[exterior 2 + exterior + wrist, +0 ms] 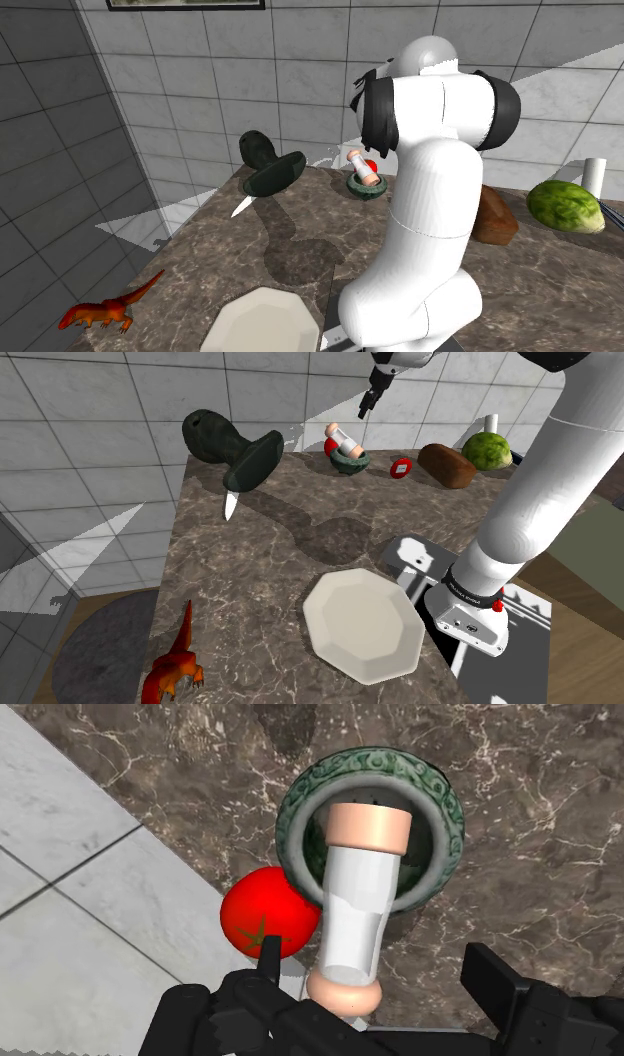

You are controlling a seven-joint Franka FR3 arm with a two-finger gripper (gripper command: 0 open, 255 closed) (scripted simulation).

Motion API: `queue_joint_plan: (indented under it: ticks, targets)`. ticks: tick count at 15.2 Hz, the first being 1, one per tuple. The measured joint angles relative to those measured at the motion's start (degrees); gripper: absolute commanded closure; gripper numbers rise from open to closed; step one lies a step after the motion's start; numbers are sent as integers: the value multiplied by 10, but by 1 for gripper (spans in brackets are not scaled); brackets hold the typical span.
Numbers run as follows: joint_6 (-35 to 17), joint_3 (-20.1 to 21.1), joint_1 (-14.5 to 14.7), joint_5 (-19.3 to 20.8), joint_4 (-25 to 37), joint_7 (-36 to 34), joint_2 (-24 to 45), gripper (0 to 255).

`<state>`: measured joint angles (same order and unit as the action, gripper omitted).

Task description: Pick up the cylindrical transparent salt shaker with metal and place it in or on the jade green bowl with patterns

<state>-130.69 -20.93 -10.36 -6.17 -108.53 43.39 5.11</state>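
Shaker [358, 904] sat in the bowl [440, 804], tilted. One capped end was down inside, and the other stuck up over the rim on the tomato [255, 919] side, so the long axis ran from bowl centre toward the gripper [375, 954]. The body was a clear cylinder with smooth peach-tan caps at both ends. The caps didn't clearly read as metal. The bowl was dark green and round, with a raised scroll pattern on its rim. The counter [540, 854] was brown veined stone. The fingers were spread apart above the shaker's raised end, gripping nothing.
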Motion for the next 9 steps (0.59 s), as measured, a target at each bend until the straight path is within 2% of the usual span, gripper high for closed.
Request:
queue_joint_plan:
  ticks: [4,9]
  targets:
    - [37,-1,2,15,14,-10,-26,0]
    - [42,-1,2,15,17,-11,-27,0]
